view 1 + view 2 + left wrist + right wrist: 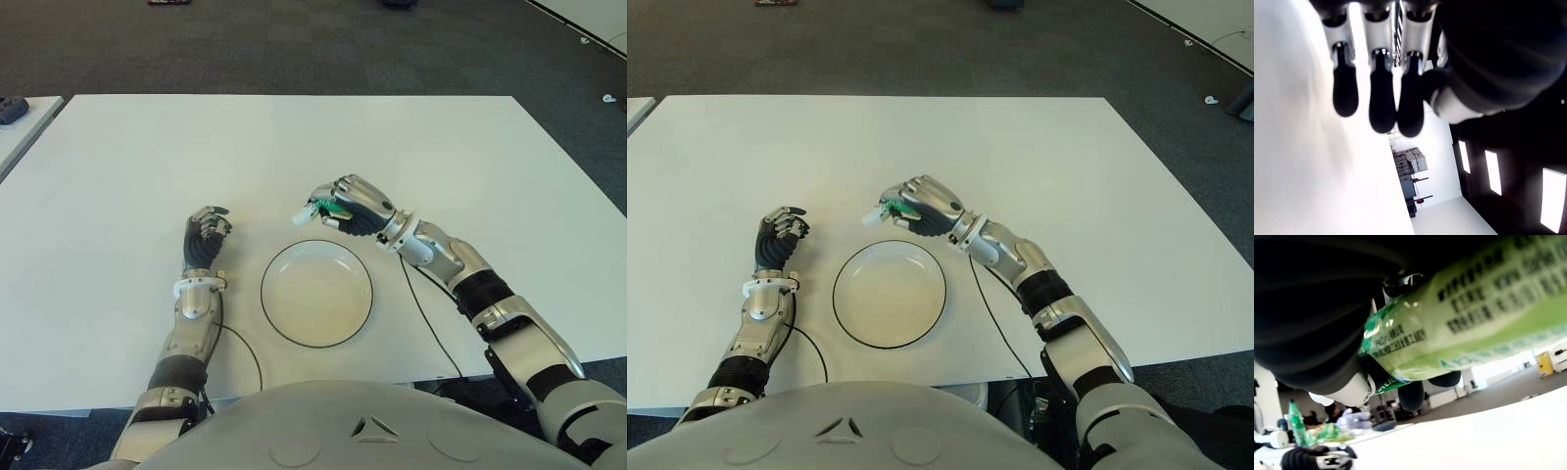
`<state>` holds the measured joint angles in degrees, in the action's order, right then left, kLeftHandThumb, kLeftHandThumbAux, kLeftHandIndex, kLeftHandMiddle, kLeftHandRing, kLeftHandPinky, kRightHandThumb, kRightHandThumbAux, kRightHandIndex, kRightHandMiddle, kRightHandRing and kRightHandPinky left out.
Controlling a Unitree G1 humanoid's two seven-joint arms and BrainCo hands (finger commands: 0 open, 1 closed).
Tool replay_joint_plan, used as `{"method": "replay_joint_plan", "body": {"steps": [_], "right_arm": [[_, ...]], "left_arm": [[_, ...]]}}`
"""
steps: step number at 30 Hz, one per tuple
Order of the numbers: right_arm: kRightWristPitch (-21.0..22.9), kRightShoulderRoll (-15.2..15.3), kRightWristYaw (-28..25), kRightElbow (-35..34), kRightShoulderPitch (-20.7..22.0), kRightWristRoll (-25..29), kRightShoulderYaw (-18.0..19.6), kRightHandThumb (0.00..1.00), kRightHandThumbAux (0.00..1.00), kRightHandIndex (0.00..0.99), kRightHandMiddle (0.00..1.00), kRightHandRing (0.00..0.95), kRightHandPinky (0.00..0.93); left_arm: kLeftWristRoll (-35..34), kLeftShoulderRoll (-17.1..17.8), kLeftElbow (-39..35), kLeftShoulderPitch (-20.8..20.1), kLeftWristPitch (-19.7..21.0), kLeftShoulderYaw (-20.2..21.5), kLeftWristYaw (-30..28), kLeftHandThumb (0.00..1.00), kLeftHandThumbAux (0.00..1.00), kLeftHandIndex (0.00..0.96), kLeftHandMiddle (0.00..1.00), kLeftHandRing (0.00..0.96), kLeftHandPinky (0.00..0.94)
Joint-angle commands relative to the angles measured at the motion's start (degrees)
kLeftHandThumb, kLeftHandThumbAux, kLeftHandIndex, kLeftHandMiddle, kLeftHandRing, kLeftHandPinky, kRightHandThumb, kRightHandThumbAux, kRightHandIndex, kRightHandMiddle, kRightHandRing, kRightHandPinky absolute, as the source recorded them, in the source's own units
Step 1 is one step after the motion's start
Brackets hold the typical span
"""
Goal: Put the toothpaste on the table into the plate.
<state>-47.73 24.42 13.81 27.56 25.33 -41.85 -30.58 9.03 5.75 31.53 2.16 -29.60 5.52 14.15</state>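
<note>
The green toothpaste tube (323,209) lies roughly level, white cap pointing toward the desk's left edge, clamped in the right hand (355,206) just past the far rim of the plate (271,311). The left hand (206,238), fingers curled and empty, shows left of the plate on the desk (147,157).

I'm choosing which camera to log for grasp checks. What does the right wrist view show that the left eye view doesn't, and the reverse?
Only the right wrist view shows the dark print on the green and white toothpaste tube and the black fingers wrapped under it. Only the left eye view shows the round white dark-rimmed plate and the left hand left of the plate, fingers curled, holding nothing. Both show the right hand gripping the tube, just beyond the plate's far rim.
</note>
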Motion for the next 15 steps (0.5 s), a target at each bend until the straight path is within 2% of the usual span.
{"method": "replay_joint_plan", "body": {"steps": [1,8,13,15], "right_arm": [[-2.76,-0.49,2.04,-2.24,-1.48,-3.82,-1.16,0.718,0.714,0.441,0.882,0.873,0.887],[-4.72,0.07,3.00,-3.96,-3.47,-7.55,-2.06,0.719,0.714,0.441,0.894,0.884,0.898],[-4.81,0.23,4.30,-4.70,-3.57,-10.37,-2.29,0.719,0.714,0.441,0.898,0.896,0.906],[-5.11,0.68,3.26,-4.89,-3.46,-11.56,-3.15,0.718,0.714,0.441,0.899,0.897,0.907]], "left_arm": [[0.18,-0.13,1.10,-0.24,0.48,-0.34,0.19,0.697,0.721,0.435,0.607,0.593,0.563],[0.02,-0.13,1.81,-0.51,-0.23,-0.21,0.26,0.697,0.721,0.435,0.610,0.595,0.556],[-0.31,-0.02,2.10,-0.50,-0.53,-0.14,-0.15,0.697,0.721,0.435,0.612,0.595,0.566],[-0.54,-0.13,2.37,-0.52,-1.10,-0.08,-0.22,0.697,0.721,0.435,0.610,0.595,0.568]]}}
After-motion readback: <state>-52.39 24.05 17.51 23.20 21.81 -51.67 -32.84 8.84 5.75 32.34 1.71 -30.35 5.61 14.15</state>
